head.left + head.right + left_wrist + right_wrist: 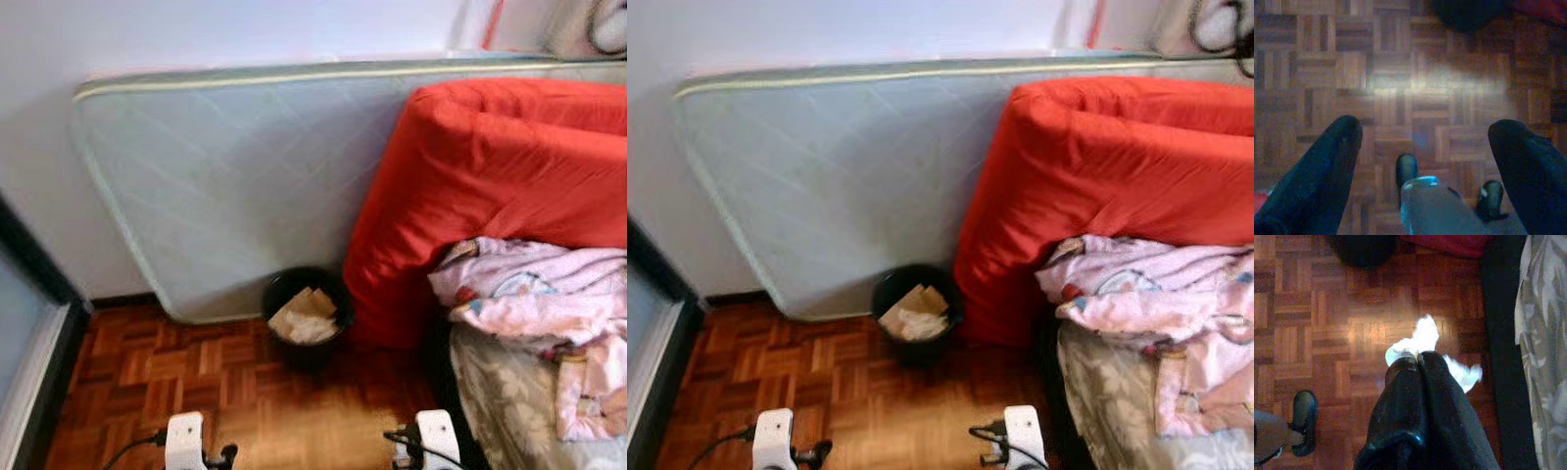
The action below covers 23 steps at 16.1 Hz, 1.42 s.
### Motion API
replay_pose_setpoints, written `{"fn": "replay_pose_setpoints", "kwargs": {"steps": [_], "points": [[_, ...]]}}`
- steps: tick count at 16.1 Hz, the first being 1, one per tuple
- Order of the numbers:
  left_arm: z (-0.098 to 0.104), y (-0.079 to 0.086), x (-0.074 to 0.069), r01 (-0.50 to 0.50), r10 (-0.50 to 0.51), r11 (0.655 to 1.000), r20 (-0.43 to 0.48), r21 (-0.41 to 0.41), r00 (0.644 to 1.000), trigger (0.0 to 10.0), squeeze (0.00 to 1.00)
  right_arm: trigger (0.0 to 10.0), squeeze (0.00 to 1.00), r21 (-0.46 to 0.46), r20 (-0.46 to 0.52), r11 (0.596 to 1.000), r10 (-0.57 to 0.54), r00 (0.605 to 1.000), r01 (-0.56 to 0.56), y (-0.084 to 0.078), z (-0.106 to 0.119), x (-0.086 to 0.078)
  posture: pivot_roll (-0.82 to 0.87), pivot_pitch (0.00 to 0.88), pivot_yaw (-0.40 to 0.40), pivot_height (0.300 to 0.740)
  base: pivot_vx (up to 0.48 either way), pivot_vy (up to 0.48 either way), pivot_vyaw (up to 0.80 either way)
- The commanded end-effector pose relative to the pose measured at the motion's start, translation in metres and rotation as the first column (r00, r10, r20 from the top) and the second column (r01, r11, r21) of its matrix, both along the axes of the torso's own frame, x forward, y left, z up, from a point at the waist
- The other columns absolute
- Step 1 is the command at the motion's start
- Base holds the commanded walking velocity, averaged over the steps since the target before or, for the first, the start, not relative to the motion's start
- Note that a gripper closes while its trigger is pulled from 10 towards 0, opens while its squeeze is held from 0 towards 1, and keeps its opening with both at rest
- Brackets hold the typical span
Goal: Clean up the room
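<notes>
A pale mattress (225, 186) leans on its long edge against the wall from nine to twelve o'clock, probably stood up to free the floor. At two o'clock a red mattress (490, 186) is folded over and propped against it, with a pink blanket (539, 294) heaped at four o'clock on the bed (500, 392).

At the centre, on the wooden floor (157, 382) in the corner where the two mattresses meet, stands a black bin (307, 318). It holds crumpled paper and a brown scrap, and has room for more.

The right gripper (1418, 355) hangs over the floor just beside the bed, fingers pinched together on a white tissue (1422, 338), likely bound for the bin ahead. The left gripper (1422, 142) hangs spread wide, holding nothing.
</notes>
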State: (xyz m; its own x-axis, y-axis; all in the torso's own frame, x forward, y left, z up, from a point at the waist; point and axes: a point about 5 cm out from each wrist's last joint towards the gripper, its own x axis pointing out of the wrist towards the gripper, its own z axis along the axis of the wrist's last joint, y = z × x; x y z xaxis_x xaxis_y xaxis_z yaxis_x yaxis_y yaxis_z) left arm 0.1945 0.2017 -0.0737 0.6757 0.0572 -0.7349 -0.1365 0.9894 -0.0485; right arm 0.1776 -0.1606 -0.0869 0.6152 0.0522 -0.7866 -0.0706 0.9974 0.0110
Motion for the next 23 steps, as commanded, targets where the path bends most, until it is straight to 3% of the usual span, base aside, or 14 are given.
{"fn": "replay_pose_setpoints", "kwargs": {"steps": [1, 2, 4, 11, 23], "points": [[-0.0045, -0.0006, -0.0079, 0.005, -0.005, 1.0, -0.033, 0.003, 0.999, 10.0, 0.0, 10.0, 0.0, -0.008, -0.015, 1.0, 0.022, 1.0, -0.022, 0.0011, -0.0005, 0.0001, 0.07, 0.0, -0.038, 0.74, 0.319, 0.0, 0.8], [-0.005, -0.0015, -0.0087, 0.006, -0.006, 1.0, -0.034, 0.0, 0.999, 10.0, 0.0, 10.0, 0.0, -0.023, -0.026, 0.998, 0.062, 0.998, -0.063, 0.0033, -0.0017, -0.0023, 0.07, 0.0, -0.042, 0.74, 0.319, 0.0, 0.49], [-0.0055, -0.0027, -0.0094, 0.007, -0.007, 1.0, -0.035, -0.003, 0.999, 10.0, 0.0, 10.0, 0.0, -0.005, -0.032, 1.0, 0.029, 0.999, -0.029, 0.0026, -0.0029, -0.0048, 0.07, 0.0, -0.043, 0.74, 0.319, 0.0, 0.0], [-0.0063, -0.0029, -0.0109, 0.012, -0.012, 1.0, -0.041, -0.003, 0.999, 10.0, 0.0, 10.0, 0.0, -0.027, -0.027, 0.997, 0.074, 0.997, -0.075, 0.0017, -0.0031, -0.0063, 0.07, 0.0, -0.041, 0.74, 0.319, 0.0, 0.18], [-0.0013, -0.0011, -0.002, -0.011, 0.011, 1.0, -0.005, -0.001, 1.0, 10.0, 0.0, 10.0, 0.0, -0.042, -0.019, 0.998, 0.037, 0.999, -0.038, -0.0037, -0.0018, -0.0037, 0.09, 0.0, -0.049, 0.74, 0.319, 0.0, 0.19]]}}
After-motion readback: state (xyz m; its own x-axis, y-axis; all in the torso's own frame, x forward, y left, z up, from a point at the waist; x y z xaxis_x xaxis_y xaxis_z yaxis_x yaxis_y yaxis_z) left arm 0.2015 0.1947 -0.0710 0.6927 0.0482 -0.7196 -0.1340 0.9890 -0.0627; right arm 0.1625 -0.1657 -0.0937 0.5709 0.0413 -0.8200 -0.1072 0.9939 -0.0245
